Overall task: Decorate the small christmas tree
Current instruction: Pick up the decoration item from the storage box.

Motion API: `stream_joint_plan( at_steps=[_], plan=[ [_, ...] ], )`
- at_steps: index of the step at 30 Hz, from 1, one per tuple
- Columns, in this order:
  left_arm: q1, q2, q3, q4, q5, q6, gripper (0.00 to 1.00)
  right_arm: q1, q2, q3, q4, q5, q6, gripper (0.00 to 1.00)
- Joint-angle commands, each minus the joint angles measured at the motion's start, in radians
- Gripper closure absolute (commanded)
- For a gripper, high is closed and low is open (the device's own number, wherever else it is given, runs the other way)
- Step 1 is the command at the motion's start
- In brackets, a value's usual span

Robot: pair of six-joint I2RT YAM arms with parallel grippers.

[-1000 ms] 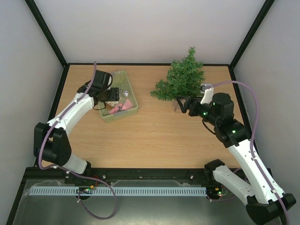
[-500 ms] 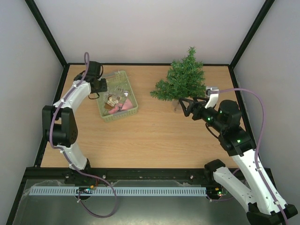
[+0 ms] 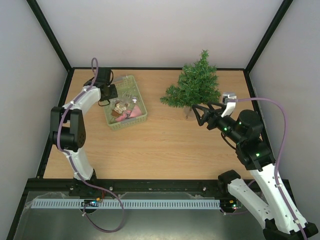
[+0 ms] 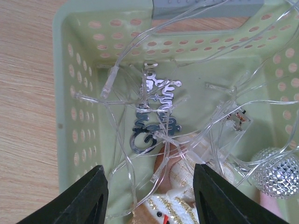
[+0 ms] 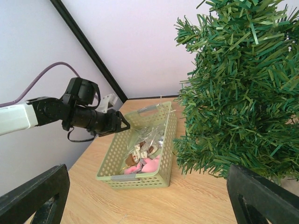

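counter (image 3: 165,145): pale wood, carrying everything, with both arms reaching in from the near edge.
small christmas tree (image 3: 195,85): upright at the far right of the counter, bare of ornaments as far as I can see, and well apart from the basket on its left.
basket (image 3: 127,125): pale green and perforated, at the far left, its long axis running far to near with a slight slant. All the decorations sit inside it.
right hand (image 3: 199,115): just near of the tree's foot, pointing left and far. Its fingers are spread wide and it has nothing in it.
left hand (image 4: 148,168): hanging over the far end of the basket, fingers about half apart. Nothing looks pinched between them (the clear wire runs below, not through the gap, I'd say).
light string (image 4: 110,81): a clear tangle looped across the whole basket floor, lying over and around the other pieces.
glitter ball (image 4: 275,168): silver, at the right edge of the left wrist view.
script ornament (image 4: 156,112): silver lettering lying flat, straight ahead of the left hand's gap, long axis in line with the fingers.
what the move turns on: the left hand is by far the nearer to the decorations, which lie directly beneath it. The tree lies away to its right, beside the other hand, so a picked piece probably has to cross the counter rightward.
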Motion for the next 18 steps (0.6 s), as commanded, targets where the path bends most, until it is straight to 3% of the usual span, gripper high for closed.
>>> stream_joint_plan(
  at_steps=[1, 18],
  plan=[
    [0.002, 0.036, -0.009, 0.046, -0.017, -0.048, 0.47, 0.005, -0.011, 0.015, 0.012, -0.006, -0.025, 0.09],
    [0.000, 0.163, 0.036, 0.115, -0.058, -0.102, 0.47, 0.005, -0.020, 0.027, -0.008, 0.016, -0.023, 0.09]
  ],
)
